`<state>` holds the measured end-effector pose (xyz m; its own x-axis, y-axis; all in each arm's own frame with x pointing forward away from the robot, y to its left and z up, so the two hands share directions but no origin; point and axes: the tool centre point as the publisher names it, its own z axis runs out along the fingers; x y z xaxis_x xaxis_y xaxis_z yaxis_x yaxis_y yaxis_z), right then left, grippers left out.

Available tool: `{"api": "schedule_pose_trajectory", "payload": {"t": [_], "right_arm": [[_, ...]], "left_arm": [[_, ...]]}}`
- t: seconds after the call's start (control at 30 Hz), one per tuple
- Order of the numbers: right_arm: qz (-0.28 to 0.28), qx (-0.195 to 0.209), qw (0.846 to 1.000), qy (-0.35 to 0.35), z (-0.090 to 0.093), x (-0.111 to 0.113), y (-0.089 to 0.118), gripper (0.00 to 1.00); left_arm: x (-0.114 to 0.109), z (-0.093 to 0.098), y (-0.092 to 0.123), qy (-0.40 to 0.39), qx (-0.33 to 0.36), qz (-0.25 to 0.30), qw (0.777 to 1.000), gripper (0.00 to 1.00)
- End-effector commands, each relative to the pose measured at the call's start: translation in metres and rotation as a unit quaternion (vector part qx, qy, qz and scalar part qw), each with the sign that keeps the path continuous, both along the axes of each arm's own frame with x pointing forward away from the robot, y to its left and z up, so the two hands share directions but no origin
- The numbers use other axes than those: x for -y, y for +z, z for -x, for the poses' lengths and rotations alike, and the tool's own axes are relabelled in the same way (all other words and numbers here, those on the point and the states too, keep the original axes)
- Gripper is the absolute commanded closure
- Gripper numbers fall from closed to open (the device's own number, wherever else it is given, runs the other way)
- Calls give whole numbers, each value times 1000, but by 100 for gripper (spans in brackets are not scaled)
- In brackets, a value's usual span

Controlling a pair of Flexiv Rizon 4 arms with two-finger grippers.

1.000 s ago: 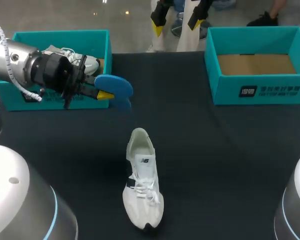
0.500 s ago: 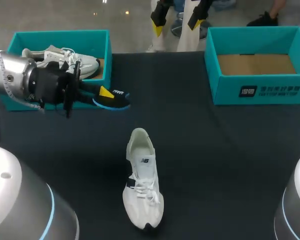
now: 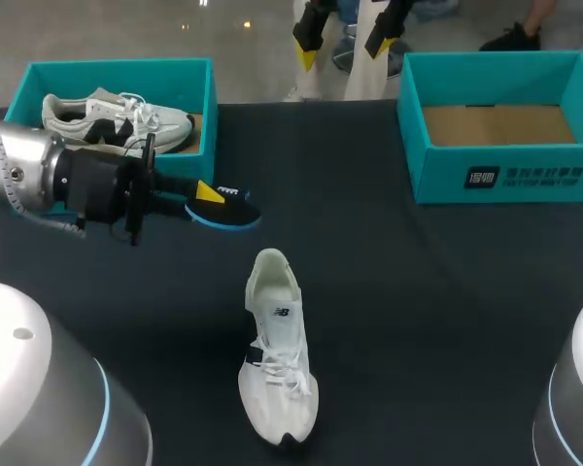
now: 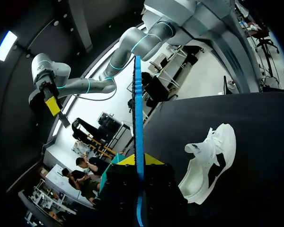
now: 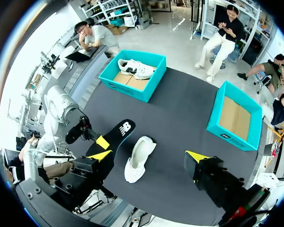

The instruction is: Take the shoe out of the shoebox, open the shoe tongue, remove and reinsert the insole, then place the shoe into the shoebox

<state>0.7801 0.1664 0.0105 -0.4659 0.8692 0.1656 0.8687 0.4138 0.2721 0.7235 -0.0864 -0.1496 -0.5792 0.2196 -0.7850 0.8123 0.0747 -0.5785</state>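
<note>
Left fingers [image 4: 154,161] are clamped midway along one side of the insole [image 3: 228,209], which runs edge-on between them in the left wrist view. Right fingers [image 5: 100,155] stand wide with nothing between them, high above the desk [image 3: 418,320].

Nearest me, the white shoe [image 3: 277,359] lies on its sole at the desk's 6 o'clock, toe toward 6 and heel opening toward 12, with its laces looking loosely tied. The insole hovers at 11 o'clock from the shoe, apart from it. Its black top faces up and its logo end points away from me.

Farther off, the left box [image 3: 210,107] sits at 10 o'clock with a second shoe [image 3: 117,115] inside. The right box [image 3: 447,175] at 2 o'clock shows only its cardboard floor.

The insole looks thin, light and floppy, so I expect the free ends to sag and buckle if pushed hard. It should feed best slid in along the shoe's floor from the heel opening. The shoe itself looks light with a soft upper and may skid on the desk. A pinch on the stiffer heel collar should steady it.

Against a second ago, the insole has flipped from blue underside up to black top up. It has also come down from beside the left box toward the shoe, which has not moved.
</note>
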Motion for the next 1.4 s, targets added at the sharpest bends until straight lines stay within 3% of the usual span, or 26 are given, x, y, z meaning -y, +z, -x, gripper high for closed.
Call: {"api": "schedule_pose_trajectory", "payload": {"t": [0.03, 0.47, 0.53, 0.57, 0.6, 0.87, 1.4], "right_arm": [[1, -1, 1000, 0, -1, 0, 0, 0], [1, -1, 1000, 0, -1, 0, 0, 0], [1, -1, 1000, 0, -1, 0, 0, 0], [1, -1, 1000, 0, -1, 0, 0, 0], [1, -1, 1000, 0, -1, 0, 0, 0], [1, -1, 1000, 0, -1, 0, 0, 0], [1, -1, 1000, 0, -1, 0, 0, 0]], "left_arm": [[0, 0, 0, 0, 1, 0, 1000, 100], [0, 0, 0, 0, 1, 0, 1000, 100], [-4, -4, 3, -12, 73, -11, 997, 100], [-5, -4, 7, -33, 111, 14, 993, 100], [-7, -5, 10, -18, 109, 45, 993, 100], [-26, -13, 0, 1, 214, 53, 975, 100], [-8, -38, 4, 11, 345, 65, 936, 100]]}}
